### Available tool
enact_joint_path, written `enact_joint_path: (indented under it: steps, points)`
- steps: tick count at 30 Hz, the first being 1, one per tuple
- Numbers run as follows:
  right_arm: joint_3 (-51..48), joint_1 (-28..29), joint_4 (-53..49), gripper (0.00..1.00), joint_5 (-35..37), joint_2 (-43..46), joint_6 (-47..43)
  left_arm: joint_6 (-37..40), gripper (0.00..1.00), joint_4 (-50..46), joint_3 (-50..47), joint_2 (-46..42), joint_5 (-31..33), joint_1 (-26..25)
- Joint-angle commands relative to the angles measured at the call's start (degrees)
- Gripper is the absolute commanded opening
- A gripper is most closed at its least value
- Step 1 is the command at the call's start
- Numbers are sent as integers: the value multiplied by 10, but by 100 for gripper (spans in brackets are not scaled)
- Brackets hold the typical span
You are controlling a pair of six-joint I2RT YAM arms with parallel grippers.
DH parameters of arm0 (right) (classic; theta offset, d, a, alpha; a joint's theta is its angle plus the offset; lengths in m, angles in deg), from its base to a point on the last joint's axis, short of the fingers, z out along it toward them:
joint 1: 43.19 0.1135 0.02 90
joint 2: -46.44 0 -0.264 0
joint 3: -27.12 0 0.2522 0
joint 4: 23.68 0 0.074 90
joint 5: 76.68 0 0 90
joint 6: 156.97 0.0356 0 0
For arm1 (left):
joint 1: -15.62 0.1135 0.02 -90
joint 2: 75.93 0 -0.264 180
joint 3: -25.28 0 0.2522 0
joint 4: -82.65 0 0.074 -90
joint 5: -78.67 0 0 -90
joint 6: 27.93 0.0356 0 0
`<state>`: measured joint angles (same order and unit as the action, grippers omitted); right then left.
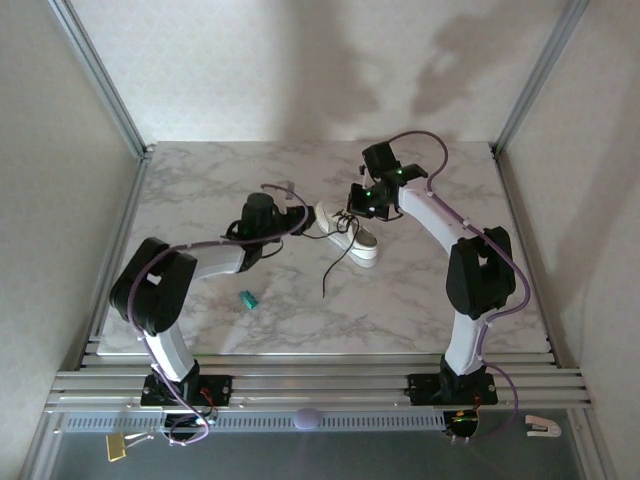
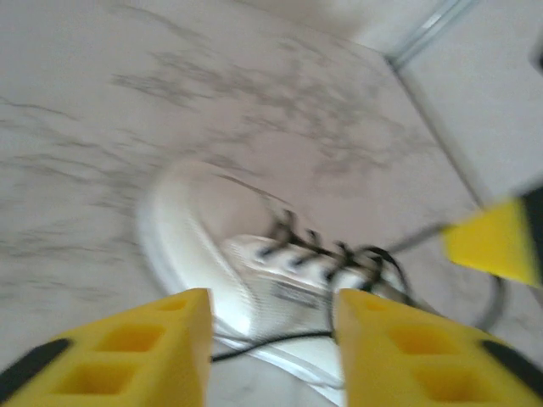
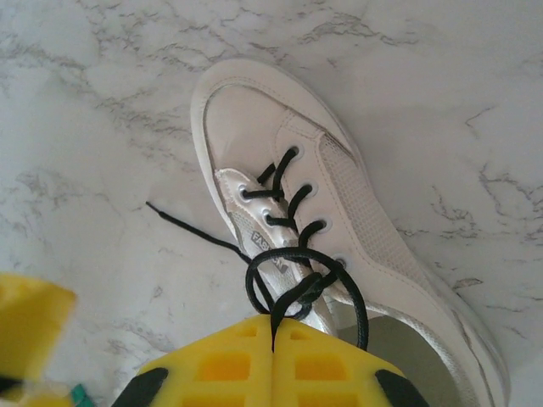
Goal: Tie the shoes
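Observation:
A small white sneaker [image 1: 350, 238] lies on the marble table, its black laces [image 1: 335, 268] trailing toward the front. In the right wrist view the shoe [image 3: 365, 203] points up-left, and a loop of lace [image 3: 307, 273] rises from its top eyelets. My right gripper [image 3: 273, 332] is shut on a strand of that lace; from above the right gripper [image 1: 363, 200] hangs over the shoe. My left gripper [image 2: 270, 307] is open at the shoe's [image 2: 212, 254] side, and a lace strand [image 2: 271, 342] runs across the gap between its fingers. From overhead the left gripper [image 1: 303, 222] sits just left of the shoe.
A tiny teal object [image 1: 248, 299] lies on the table in front of the left arm. Metal frame posts stand at the back corners, and a rail runs along the near edge. A finger of the right gripper [image 2: 496, 242] shows at the right in the left wrist view.

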<state>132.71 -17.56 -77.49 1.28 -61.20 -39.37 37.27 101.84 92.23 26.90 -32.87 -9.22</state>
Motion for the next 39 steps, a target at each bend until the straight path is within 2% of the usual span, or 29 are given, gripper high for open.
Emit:
enact_joint_path:
  steps: [1,4,7,11,16,19,23,27,32,39]
  points:
    - [-18,-3,14,0,-25,16,-23,23,27,-68,98,72,-17,15]
    - [-24,-3,17,0,-24,16,-22,55,21,-148,227,157,-32,17]
    - [-30,-3,17,0,-22,20,-20,70,22,-221,331,228,-31,21]
    - [-35,-3,19,0,-19,23,-21,53,25,-263,417,292,-47,29]
    - [-36,-3,21,0,-24,23,-19,43,36,-305,503,355,-101,28]
    - [-38,-2,21,0,-25,26,-21,42,43,-317,520,370,-121,28]
    - [-44,-2,20,0,-23,37,-25,43,44,-323,509,371,-155,26]
    - [-54,-2,18,0,-20,53,-27,43,39,-291,451,337,-185,21]
    - [-69,-1,9,0,-21,69,-27,26,31,-241,336,269,-199,19]
    - [-124,0,21,0,-17,110,-29,-8,32,-142,180,180,-192,9]
